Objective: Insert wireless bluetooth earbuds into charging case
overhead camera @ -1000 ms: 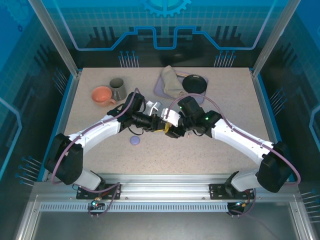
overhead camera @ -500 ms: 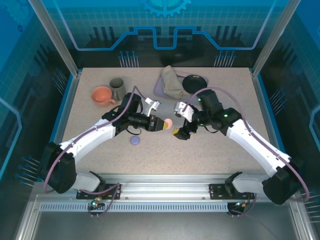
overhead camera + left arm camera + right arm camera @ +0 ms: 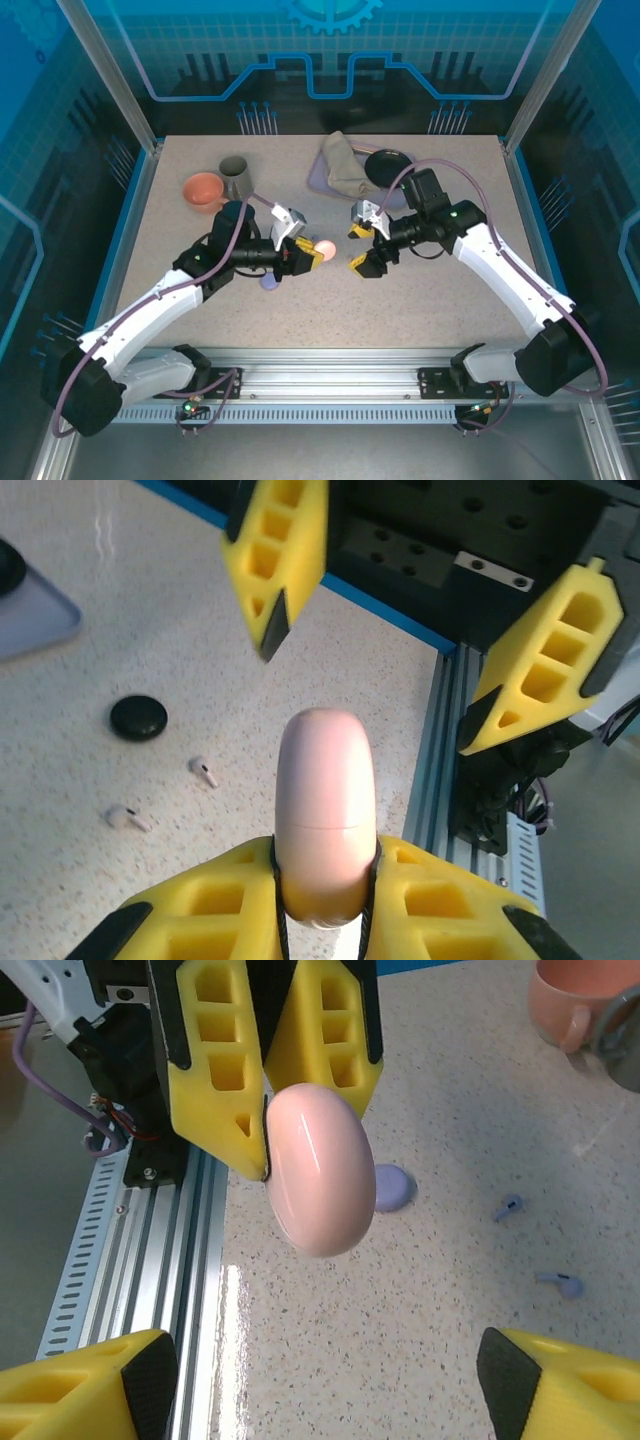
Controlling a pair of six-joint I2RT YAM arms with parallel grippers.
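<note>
Two pale earbuds (image 3: 203,771) lay on the surface (image 3: 130,610) at lower left of the left wrist view. We saw the left hand (image 3: 313,252) pinching a pink case (image 3: 323,800), the right hand (image 3: 361,249) spread, facing it.

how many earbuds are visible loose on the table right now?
4. Two lilac earbuds lie near the lilac case; two pale earbuds lie near the black case. More may be hidden by the arms.
</note>
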